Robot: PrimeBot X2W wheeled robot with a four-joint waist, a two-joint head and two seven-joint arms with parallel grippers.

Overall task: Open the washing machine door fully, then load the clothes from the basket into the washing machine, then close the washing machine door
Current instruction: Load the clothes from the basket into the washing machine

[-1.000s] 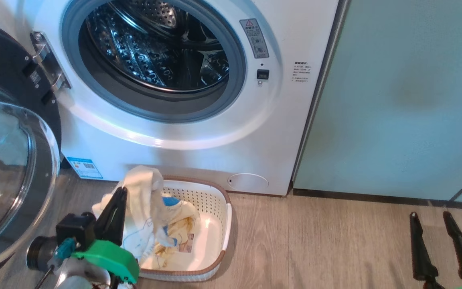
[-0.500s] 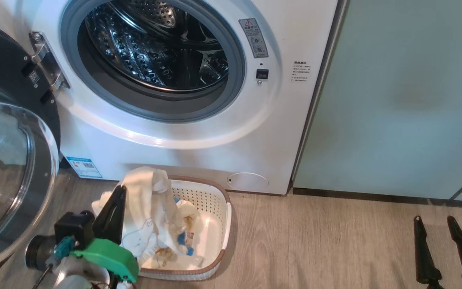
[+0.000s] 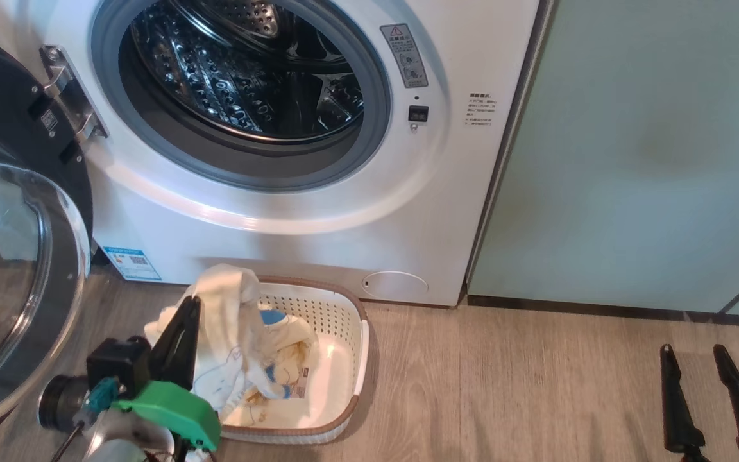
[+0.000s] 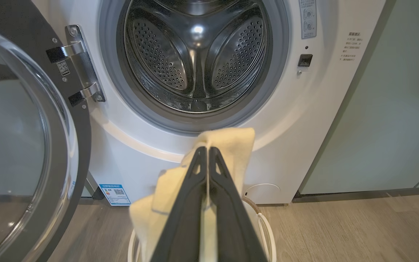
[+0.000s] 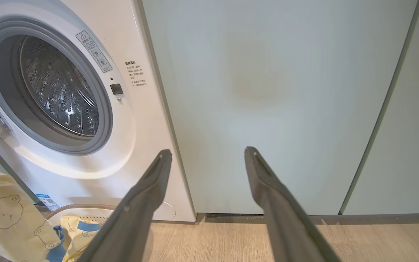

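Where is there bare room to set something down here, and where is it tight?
Bare floor runs between the basket and the right gripper, along the cabinet. The basket's right half is bare too. Tight at left: washing machine door, left gripper shut on clothes, basket.

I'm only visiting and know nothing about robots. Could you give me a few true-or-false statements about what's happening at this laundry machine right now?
1. The washing machine door is swung open. True.
2. The right gripper is holding a garment. False: the right gripper's fingers stand apart with nothing between them.
3. The left gripper is shut on the clothes. True.
4. The basket sits on top of the washing machine. False: the basket stands on the floor in front of the washing machine.
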